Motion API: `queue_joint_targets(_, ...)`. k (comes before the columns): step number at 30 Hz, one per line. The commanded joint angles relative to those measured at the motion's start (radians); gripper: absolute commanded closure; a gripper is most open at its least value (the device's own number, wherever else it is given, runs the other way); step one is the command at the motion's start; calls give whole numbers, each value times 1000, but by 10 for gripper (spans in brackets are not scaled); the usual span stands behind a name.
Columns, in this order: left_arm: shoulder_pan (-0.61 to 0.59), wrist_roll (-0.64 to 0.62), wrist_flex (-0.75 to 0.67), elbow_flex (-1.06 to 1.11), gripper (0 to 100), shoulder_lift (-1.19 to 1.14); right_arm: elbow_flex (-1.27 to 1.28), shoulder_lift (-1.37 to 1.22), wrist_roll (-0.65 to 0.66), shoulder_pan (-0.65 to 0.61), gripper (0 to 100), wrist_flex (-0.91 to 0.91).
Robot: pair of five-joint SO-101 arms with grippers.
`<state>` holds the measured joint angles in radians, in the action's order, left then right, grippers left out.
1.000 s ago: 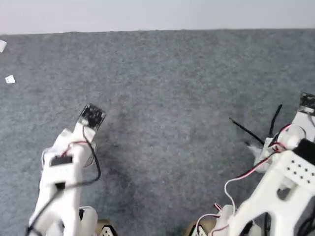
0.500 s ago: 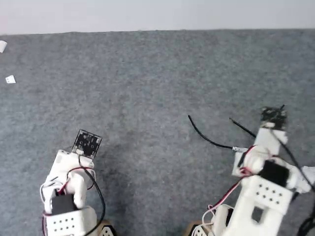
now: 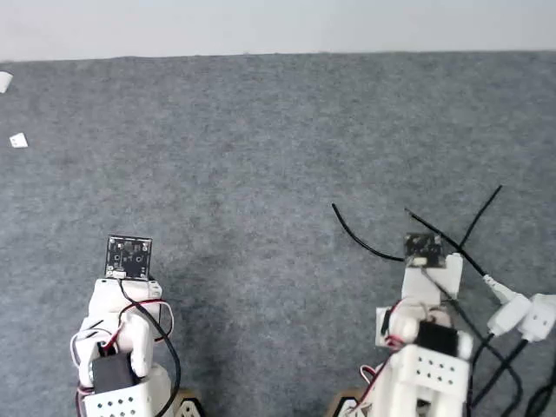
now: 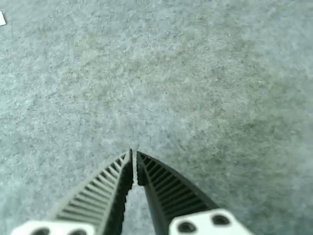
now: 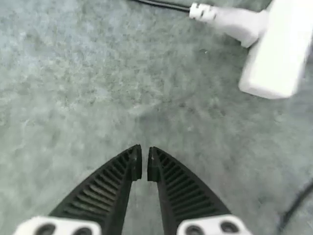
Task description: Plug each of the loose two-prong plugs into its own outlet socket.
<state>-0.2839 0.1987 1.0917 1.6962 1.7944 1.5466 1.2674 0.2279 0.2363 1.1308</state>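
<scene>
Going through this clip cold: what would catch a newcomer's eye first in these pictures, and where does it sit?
Against the grey felt table, the tangle of thin black cables and the white plug pieces at its near right corner stand out most. The left gripper and the right gripper hang shut on nothing, low over bare felt near the table's near edge.

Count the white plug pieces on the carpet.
2. The long piece lies at the high view's lower right; the blocky piece beside it, by the edge. Others may be hidden.
</scene>
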Motion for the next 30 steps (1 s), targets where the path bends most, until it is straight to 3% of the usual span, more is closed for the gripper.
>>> queue_joint_targets(1,-6,-14,-40,-12,986,5,48,119,-6,-2,972,27)
queue_joint_targets(7,-2,-14,157,-12,986,5,109,384,-2,-7,972,105)
queue_joint_targets(11,-6,-17,163,-12,986,8,138,561,-2,-7,972,166)
queue_joint_targets(30,-6,-14,164,-12,986,8,137,542,-2,-8,972,174)
